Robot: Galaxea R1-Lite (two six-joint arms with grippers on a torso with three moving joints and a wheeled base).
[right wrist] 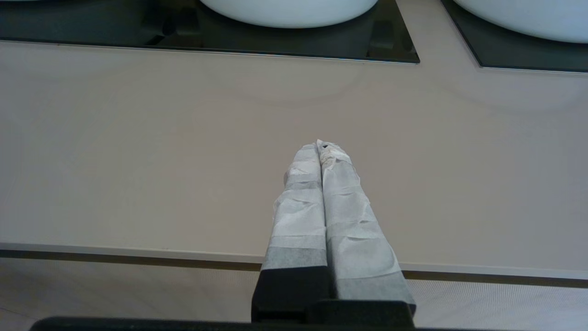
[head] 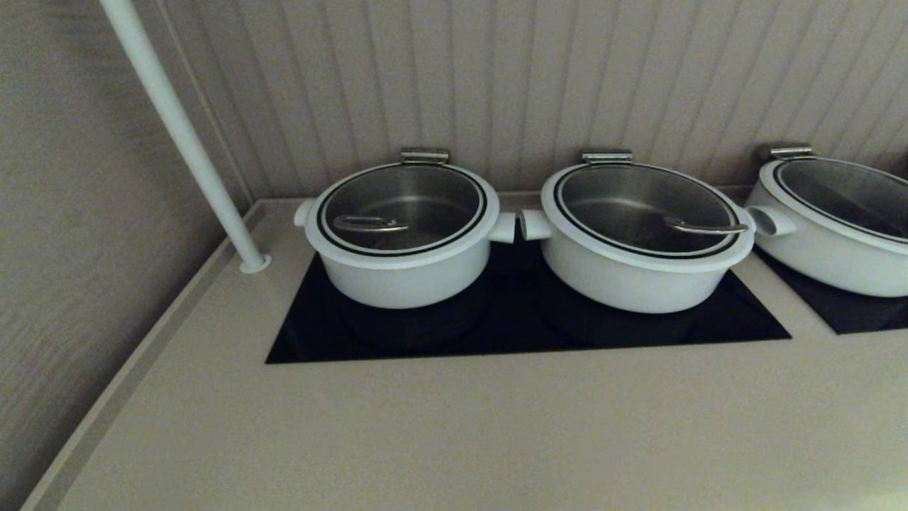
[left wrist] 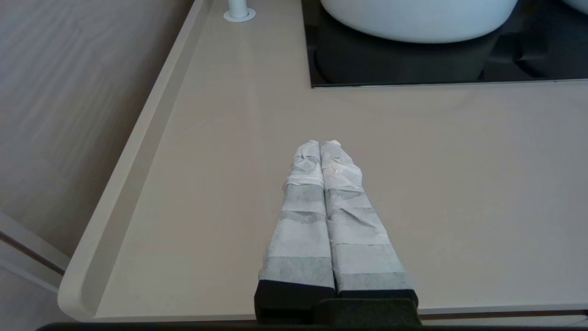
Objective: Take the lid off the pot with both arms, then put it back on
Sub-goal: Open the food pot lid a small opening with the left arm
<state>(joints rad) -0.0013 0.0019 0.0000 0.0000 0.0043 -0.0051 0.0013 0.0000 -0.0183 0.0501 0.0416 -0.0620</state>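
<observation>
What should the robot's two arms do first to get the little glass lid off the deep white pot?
Probably open both and reach forward. The left gripper and right gripper are shut, low over the beige counter, short of the deep white pot, whose round glass lid still sits on.

wider white pots (head: 642, 245), black cooktop (head: 525, 323), white pole (head: 181, 131)

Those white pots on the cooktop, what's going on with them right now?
Nothing is being handled yet. The lid sits closed on the pot, at the left end of the black cooktop, with two wider lidded pots beside it. The left gripper and right gripper are both shut, empty, and back over the beige counter near its front edge.
</observation>
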